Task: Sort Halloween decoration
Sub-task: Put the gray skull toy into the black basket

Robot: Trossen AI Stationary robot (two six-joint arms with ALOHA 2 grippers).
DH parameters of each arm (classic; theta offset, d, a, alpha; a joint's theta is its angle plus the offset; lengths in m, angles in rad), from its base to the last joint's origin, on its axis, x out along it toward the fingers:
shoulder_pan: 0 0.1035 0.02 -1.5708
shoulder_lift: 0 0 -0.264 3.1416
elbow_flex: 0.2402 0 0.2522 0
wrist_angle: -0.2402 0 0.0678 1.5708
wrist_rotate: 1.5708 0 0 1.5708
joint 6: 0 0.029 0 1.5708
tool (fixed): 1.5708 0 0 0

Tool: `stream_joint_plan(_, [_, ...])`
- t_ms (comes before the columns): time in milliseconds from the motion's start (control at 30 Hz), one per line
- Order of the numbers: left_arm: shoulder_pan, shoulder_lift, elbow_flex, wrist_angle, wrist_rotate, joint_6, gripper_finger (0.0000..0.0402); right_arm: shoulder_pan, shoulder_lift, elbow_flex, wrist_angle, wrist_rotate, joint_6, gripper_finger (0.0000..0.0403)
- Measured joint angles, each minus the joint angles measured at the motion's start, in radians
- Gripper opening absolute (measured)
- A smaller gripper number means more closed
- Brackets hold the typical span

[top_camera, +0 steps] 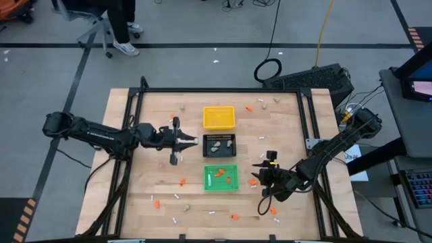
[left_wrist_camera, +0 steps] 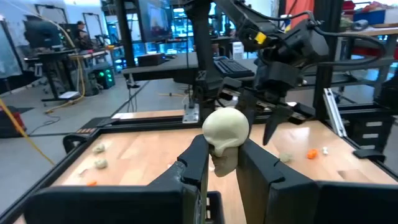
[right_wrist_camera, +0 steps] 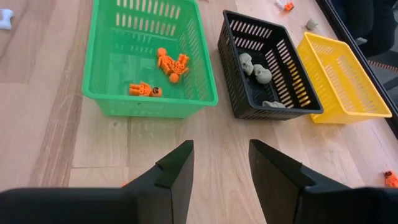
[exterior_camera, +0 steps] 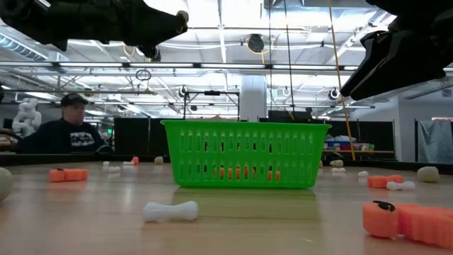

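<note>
At the centre-left of the high view, the left gripper (top_camera: 191, 141), closed on a beige-grey skull-shaped lump (left_wrist_camera: 225, 132), hovers just beside the black slotted plastic tray (top_camera: 219, 154). A clean drop calls for carrying the lump fully over the tray before release. The right gripper (top_camera: 260, 173) hangs lower right, fingers parted and empty.

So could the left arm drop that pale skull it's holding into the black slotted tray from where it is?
Probably yes. The left gripper, shut on the beige-grey skull, hangs right beside the black slotted plastic tray, and nothing stands between them. The right gripper is away near the green tray's far side.
</note>
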Motion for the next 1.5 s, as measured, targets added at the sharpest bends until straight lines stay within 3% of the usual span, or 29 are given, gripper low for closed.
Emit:
stream_joint_plan(400, [-0.012,0.000,0.000,0.000,0.000,0.030,0.0061,-0.005,0.000,0.000,0.007,0.002,-0.014,0.0139])
stream_joint_plan(1167, [-0.011,0.000,0.000,-0.004,0.000,0.835,0.0061,-0.005,0.000,0.000,0.006,-0.002,-0.015,0.0139])
stream_joint_plan(1500, [-0.011,0.000,0.000,-0.004,-0.003,0.866,0.0061,-0.005,0.000,0.000,0.003,-0.003,-0.015,0.0139])
